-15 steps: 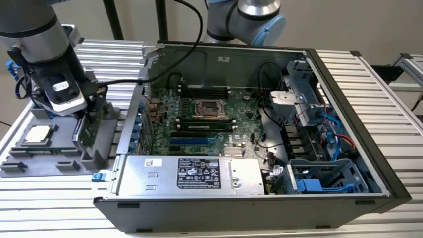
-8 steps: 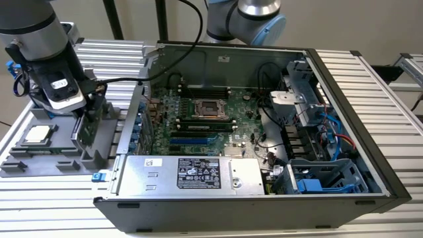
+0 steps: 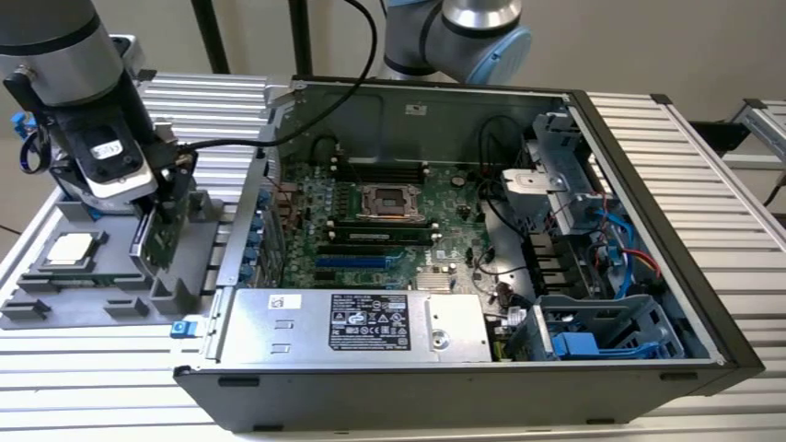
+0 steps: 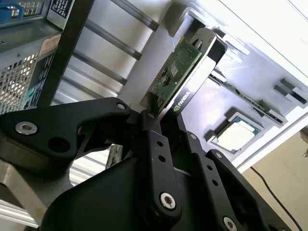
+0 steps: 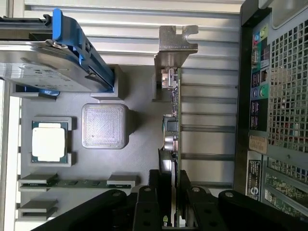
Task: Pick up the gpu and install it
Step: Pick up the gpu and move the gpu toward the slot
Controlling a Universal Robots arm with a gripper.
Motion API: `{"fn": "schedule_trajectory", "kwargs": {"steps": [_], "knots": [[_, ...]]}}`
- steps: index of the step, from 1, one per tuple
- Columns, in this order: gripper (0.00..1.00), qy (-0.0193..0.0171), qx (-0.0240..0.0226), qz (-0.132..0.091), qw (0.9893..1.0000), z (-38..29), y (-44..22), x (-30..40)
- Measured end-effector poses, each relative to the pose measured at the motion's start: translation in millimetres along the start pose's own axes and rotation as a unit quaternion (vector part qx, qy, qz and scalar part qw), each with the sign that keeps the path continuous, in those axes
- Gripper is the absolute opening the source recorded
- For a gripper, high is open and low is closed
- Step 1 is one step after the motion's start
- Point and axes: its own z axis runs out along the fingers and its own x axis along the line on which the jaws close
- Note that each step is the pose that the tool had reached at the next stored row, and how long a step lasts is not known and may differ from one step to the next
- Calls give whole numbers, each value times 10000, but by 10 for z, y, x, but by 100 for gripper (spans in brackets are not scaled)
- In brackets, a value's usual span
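The gpu (image 3: 156, 235) is a thin green card standing on edge in a slot of the grey parts holder (image 3: 74, 304), at the exterior view's left. My gripper (image 3: 166, 203) reaches down onto it from above. In both wrist views the black fingers sit one on each side of the gpu (image 5: 171, 125) (image 4: 175, 72), shut on it near its middle. Its silver bracket (image 5: 175, 41) is at one end. The card's lower edge still looks to be seated in the holder.
The open computer case (image 3: 639, 129) lies to the exterior view's right, with the motherboard (image 3: 368, 221) and its blue slot (image 3: 350, 262) exposed. A square CPU chip (image 3: 68, 250) (image 5: 48, 140) and a blue-framed hard drive (image 5: 48, 62) share the holder. The power supply (image 3: 356, 322) lies along the case's near side.
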Motion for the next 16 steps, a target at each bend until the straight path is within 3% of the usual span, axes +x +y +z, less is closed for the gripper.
{"fn": "schedule_trajectory", "kwargs": {"steps": [16], "knots": [[0, 0, 0, 0, 10000, -94, 6, -1]]}}
